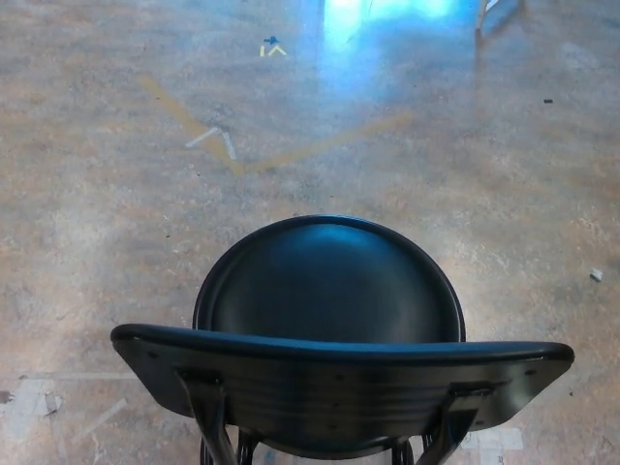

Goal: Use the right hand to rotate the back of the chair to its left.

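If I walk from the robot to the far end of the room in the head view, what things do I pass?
Chair back → round chair seat → white tape marks on the yellow floor line → blue-and-yellow floor mark → bright blue glare.

A mottled concrete floor is seen, on which a black chair is stood. Yellow tape lines are laid on it in a V — white tape marks beside them.
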`<state>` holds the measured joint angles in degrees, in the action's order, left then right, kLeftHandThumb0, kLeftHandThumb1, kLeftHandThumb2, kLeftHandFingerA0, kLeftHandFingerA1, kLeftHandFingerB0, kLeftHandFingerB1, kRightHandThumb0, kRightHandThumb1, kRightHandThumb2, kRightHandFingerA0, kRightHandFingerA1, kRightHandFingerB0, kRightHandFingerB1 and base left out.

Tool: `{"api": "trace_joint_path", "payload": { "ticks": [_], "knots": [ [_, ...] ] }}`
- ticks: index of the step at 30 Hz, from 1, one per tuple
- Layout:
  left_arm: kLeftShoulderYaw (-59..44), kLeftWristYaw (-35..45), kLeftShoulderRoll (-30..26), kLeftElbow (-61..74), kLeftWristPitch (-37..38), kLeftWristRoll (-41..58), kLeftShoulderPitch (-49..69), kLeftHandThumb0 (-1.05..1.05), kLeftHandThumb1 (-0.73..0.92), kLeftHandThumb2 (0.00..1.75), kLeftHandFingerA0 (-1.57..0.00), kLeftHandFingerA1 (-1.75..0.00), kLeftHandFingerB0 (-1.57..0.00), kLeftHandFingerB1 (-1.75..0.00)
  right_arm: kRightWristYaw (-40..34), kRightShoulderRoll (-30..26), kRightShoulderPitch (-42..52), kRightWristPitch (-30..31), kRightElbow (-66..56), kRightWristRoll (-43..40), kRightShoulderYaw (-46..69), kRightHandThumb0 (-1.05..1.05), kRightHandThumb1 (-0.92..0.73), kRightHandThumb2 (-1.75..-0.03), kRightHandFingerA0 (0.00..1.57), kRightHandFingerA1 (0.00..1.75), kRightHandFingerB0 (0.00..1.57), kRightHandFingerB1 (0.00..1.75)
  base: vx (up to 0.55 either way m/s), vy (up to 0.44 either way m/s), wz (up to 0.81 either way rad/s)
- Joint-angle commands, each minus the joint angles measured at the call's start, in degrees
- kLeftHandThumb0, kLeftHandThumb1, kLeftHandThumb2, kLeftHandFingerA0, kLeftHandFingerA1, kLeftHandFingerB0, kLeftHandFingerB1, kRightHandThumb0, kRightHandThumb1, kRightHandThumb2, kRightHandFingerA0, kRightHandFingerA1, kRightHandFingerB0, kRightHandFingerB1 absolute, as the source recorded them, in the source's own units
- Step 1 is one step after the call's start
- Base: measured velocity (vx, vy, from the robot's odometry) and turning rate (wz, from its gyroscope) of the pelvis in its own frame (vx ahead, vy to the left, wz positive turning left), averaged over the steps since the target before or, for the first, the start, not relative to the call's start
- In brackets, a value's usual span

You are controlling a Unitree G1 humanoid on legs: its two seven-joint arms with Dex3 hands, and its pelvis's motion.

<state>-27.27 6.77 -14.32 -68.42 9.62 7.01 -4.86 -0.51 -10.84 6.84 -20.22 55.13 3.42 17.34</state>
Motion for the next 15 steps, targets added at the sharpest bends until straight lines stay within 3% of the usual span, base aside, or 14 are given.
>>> {"api": "trace_joint_path", "payload": {
  "ticks": [1, 2, 5, 8, 9, 12, 13, 14, 15],
  "knots": [
    [-4.64, 4.53, 0.30, -3.31, 7.36, 6.05, -1.40, -0.46, 0.51, 0.55, -0.49, -0.56, -0.54, -0.49, -1.34, 0.49, 0.46, -12.86, 0.97, -3.06, 1.63, -0.50, -0.73, -0.61, 0.04, 0.26, 0.04, 0.25, 0.00, 0.000, 0.00],
    [-4.74, 4.58, 0.18, -3.50, 7.47, 5.91, -1.44, -0.47, 0.51, 0.55, -0.50, -0.54, -0.54, -0.48, -1.37, 0.64, 0.44, -12.96, 0.68, -3.06, 1.59, -0.54, -0.52, -0.86, 0.00, 0.29, 0.00, 0.27, 0.00, 0.000, 0.00],
    [-5.44, 5.24, 0.00, -4.09, 7.85, 5.90, -1.84, -0.46, 0.51, 0.55, -0.50, -0.53, -0.54, -0.48, -1.41, 0.76, 0.18, -13.86, 0.37, -2.92, 1.37, -0.59, -0.55, -0.87, 0.00, 0.25, 0.00, 0.21, 0.00, 0.000, 0.00],
    [-5.73, 5.54, -0.07, -4.58, 8.25, 5.87, -2.01, -0.46, 0.51, 0.55, -0.50, -0.53, -0.54, -0.48, -1.44, 0.68, 0.02, -14.62, 0.92, -3.04, 1.23, -0.59, -0.55, -0.87, 0.00, 0.25, 0.00, 0.21, 0.00, 0.000, 0.00],
    [-5.82, 5.31, -0.25, -4.85, 7.89, 5.86, -2.24, -0.47, 0.50, 0.54, -0.53, -0.52, -0.54, -0.48, -1.73, 0.83, 0.42, -16.27, -2.05, -2.52, 0.59, -0.51, -0.70, -0.71, 0.00, 0.15, 0.00, 0.10, 0.00, 0.000, 0.00],
    [-5.91, 5.39, -0.31, -5.13, 8.05, 5.87, -2.34, -0.47, 0.50, 0.54, -0.53, -0.52, -0.54, -0.48, -1.89, 0.79, 0.54, -16.67, -2.37, -2.64, 0.27, -0.51, -0.70, -0.71, 0.00, 0.15, 0.00, 0.10, 0.00, 0.000, 0.00],
    [-5.57, 5.50, -0.49, -5.24, 8.37, 5.56, -2.51, -0.50, 0.49, 0.54, -0.55, -0.52, -0.54, -0.48, -2.20, -0.64, 1.47, -20.95, -9.38, 0.09, -1.45, -0.80, -0.57, -0.85, 0.00, 0.04, 0.00, 0.00, 0.00, 0.000, 0.00],
    [-5.56, 5.49, -0.50, -5.28, 8.35, 5.61, -2.59, -0.50, 0.49, 0.54, -0.54, -0.52, -0.54, -0.47, -1.78, -1.35, 2.08, -20.86, -11.38, 0.93, -2.26, -0.65, -0.75, -0.62, 0.00, 0.00, 0.00, 0.00, 0.00, 0.000, 0.00],
    [-5.53, 5.49, -0.52, -5.32, 8.35, 5.66, -2.63, -0.50, 0.49, 0.54, -0.54, -0.52, -0.54, -0.47, -1.66, -1.68, 2.46, -20.69, -12.47, 1.24, -2.73, -0.65, -0.75, -0.62, 0.00, 0.00, 0.00, 0.00, 0.00, 0.000, 0.00]
  ]
}}
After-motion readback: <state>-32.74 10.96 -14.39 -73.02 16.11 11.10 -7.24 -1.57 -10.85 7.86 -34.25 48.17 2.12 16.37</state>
